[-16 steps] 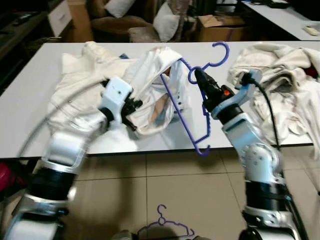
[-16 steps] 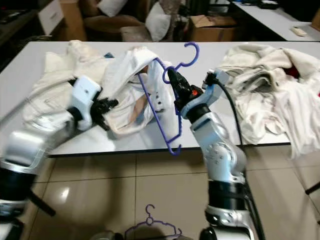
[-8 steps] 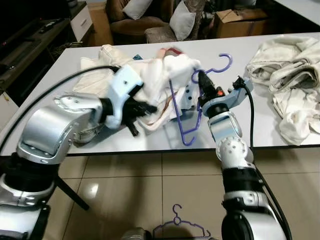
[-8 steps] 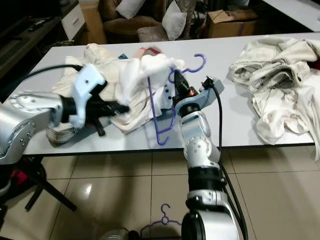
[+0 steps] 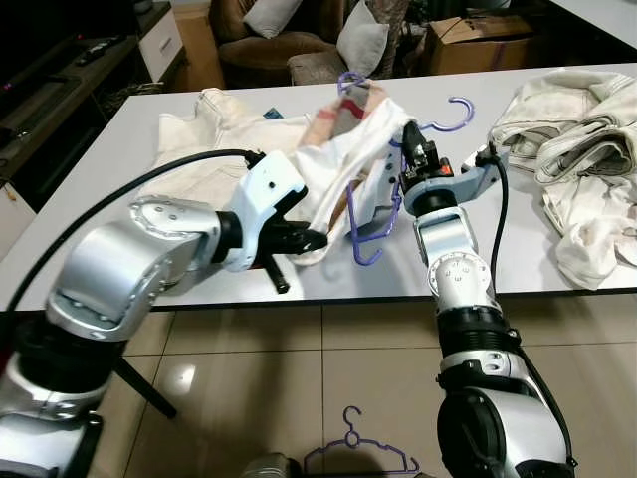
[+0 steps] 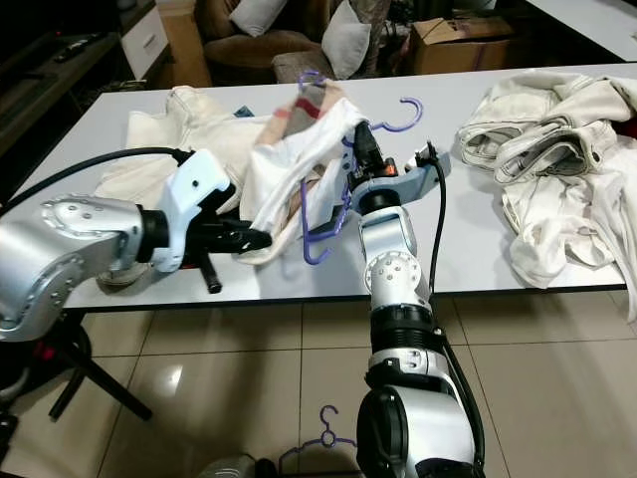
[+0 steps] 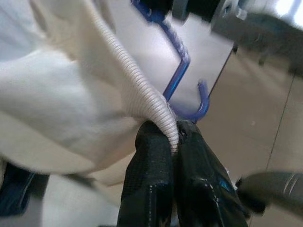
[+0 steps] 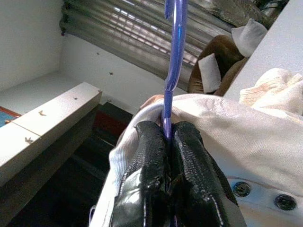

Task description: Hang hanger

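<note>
A purple hanger [image 5: 370, 217] stands tilted over the white table [image 5: 518, 254], its hook [image 5: 454, 112] pointing to the right. My right gripper [image 5: 409, 133] is shut on the hanger's neck; the right wrist view has the purple rod [image 8: 174, 52] pinched between both fingers [image 8: 142, 189]. A white jacket [image 5: 333, 164] with a checked lining is draped over the hanger. My left gripper [image 5: 315, 240] is shut on the jacket's ribbed hem [image 7: 151, 99], low at the table's front edge, just left of the hanger's lower end.
Another cream garment [image 5: 214, 149] lies flat on the table's left part. A pile of cream clothes [image 5: 572, 139] covers the right end. A second purple hanger [image 5: 356, 454] lies on the tiled floor by my feet. A sofa and a cardboard box [image 5: 483, 35] stand behind the table.
The jacket has risen higher over the hanger. My left gripper has pulled the hem to the right. The right gripper has tipped the hanger further over.
</note>
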Tool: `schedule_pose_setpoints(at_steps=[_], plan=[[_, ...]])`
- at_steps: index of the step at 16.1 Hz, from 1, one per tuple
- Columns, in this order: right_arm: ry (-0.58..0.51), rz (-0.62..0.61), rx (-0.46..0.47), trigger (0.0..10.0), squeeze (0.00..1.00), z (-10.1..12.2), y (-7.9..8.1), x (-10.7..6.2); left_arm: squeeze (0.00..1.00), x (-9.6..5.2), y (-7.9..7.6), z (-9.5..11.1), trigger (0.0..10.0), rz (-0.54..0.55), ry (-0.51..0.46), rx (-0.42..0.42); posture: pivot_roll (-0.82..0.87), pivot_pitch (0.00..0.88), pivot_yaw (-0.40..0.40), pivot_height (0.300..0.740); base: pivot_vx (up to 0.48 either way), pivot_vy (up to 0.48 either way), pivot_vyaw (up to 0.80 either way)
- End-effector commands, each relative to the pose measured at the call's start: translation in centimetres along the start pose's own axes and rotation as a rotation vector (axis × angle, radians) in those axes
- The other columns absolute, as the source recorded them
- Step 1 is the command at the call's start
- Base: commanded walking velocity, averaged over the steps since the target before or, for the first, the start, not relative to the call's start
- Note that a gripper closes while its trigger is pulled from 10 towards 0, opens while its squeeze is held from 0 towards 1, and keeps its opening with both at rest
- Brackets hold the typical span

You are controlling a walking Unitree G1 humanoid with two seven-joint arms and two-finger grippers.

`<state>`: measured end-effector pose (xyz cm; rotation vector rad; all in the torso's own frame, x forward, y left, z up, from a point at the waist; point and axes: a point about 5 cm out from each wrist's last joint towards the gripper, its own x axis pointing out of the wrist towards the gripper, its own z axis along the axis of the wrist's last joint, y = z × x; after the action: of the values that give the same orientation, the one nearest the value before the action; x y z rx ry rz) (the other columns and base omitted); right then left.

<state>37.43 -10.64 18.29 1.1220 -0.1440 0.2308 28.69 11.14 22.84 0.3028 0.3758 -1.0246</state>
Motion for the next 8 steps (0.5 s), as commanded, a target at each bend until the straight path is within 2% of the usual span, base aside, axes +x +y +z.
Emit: schedule_pose_setpoints(at_steps=[1, 3, 5, 6, 8], plan=[[0.044, 0.095, 0.093, 10.0, 0.0, -3.0, 3.9, 1.2, 0.0, -0.1, -0.5, 0.7, 0.0, -0.039, -0.059, -0.031, 0.1, 0.003, 0.08, 0.74, 0.0, 0.0, 0.0], [0.059, 0.101, 0.117, 10.0, 0.0, -3.1, 4.3, 1.5, 0.0, 0.6, -1.6, 1.6, 0.0, -0.1, -0.126, -0.043, 0.09, 0.0, 0.065, 0.74, 0.0, 0.0, 0.0], [0.08, 0.1, 0.135, 10.0, 0.0, -3.5, 4.4, 1.6, 0.0, 1.4, -2.1, 2.9, 0.0, -0.125, -0.229, -0.106, 0.08, 0.0, 0.056, 0.74, 0.0, 0.0, 0.0], [0.08, 0.099, 0.134, 10.0, 0.0, -3.6, 4.4, 1.6, 0.0, 1.5, -2.2, 3.1, 0.0, -0.137, -0.243, -0.116, 0.08, 0.0, 0.056, 0.74, 0.0, 0.0, 0.0], [0.061, 0.073, 0.185, 10.0, 0.0, -3.5, 4.2, 1.8, 0.0, 1.8, -3.5, 3.6, 0.0, -0.231, -0.28, -0.171, 0.07, 0.0, 0.053, 0.74, 0.0, 0.0, 0.0]])
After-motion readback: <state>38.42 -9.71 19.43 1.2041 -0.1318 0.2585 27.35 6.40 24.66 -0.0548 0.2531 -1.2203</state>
